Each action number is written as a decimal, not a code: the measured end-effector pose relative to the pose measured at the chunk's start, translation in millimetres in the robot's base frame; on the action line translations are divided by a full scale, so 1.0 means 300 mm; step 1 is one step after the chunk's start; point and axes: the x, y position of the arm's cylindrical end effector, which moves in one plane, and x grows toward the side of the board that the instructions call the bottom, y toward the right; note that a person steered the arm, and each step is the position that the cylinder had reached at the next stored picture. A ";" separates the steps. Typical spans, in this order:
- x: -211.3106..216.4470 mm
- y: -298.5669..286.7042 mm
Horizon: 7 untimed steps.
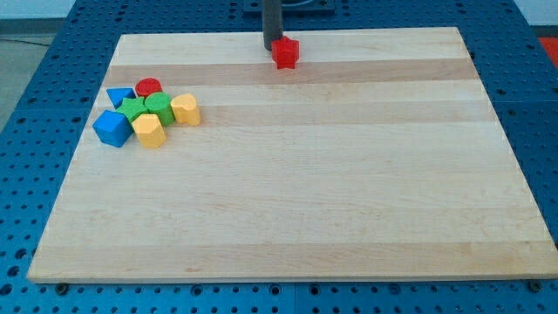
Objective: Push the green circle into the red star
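Bright, even light; sharp focus; soft short shadows beside blocks

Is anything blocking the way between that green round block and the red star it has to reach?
One thing: the yellow block sits right beside the green circle on the side facing the red star. Beyond it the wooden board is bare. My tip touches the star.

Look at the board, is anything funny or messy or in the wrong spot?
Nothing looks broken or spilled. One thing stands out: the red star sits alone near the view's top edge, right beside my tip. Every other block, including the green circle, is bunched together at the view's left, far from the star.
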 end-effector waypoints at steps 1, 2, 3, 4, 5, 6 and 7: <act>0.034 0.101; 0.027 0.035; 0.038 -0.235; 0.122 -0.509; 0.203 -0.824; 0.242 -0.942; 0.347 -0.945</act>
